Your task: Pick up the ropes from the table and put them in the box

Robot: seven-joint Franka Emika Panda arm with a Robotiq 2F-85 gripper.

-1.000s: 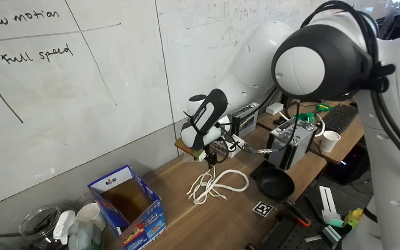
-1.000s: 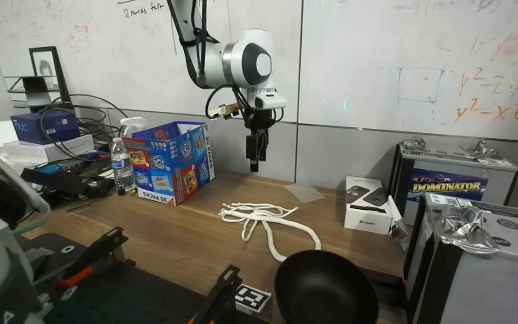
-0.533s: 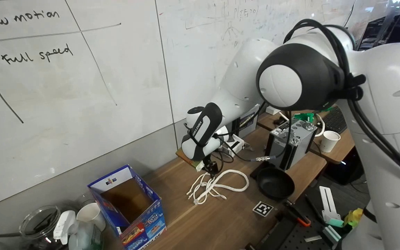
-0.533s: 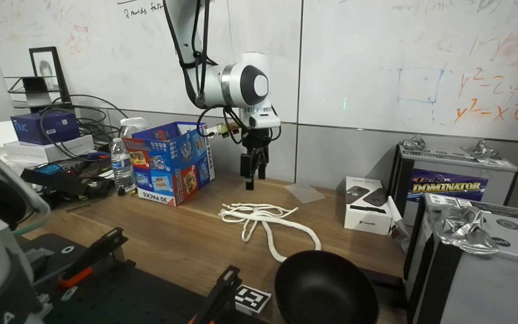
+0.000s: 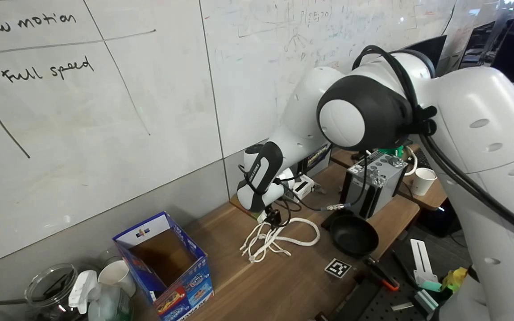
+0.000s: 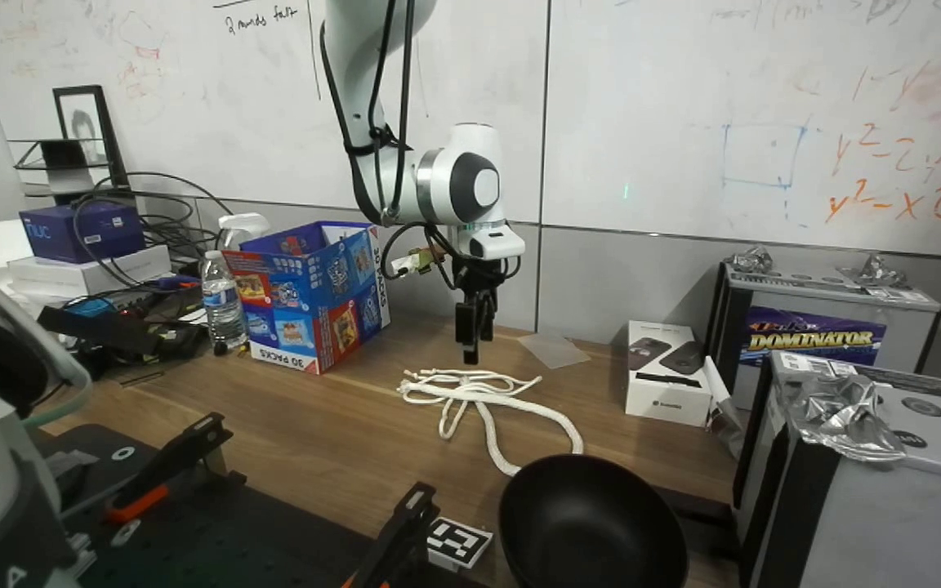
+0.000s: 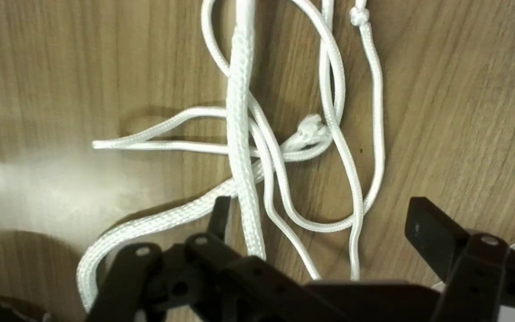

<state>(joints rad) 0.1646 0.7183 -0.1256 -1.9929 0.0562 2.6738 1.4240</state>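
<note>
"Where are the white braided ropes [image 7: 237, 112]?"

"Looped on the brown wood-grain table [image 5: 257, 290], between its wall-side and front edges."

"And the black two-fingered gripper [image 7: 321, 219]?"

"Above them, jaws apart. The blue printed cardboard box [image 6: 336, 282] stands by the wall-side edge."

Black bowl [image 6: 593, 527] sat near the printed marker [image 6: 458, 540], white carton [image 6: 666, 396] stood near two gray cases [image 6: 895, 514] topped with crumpled foil [image 6: 846, 418], water bottle [image 6: 223, 304] was upright, and the whiteboard [image 6: 650, 155] behind carried handwriting [image 5: 48, 69].
</note>
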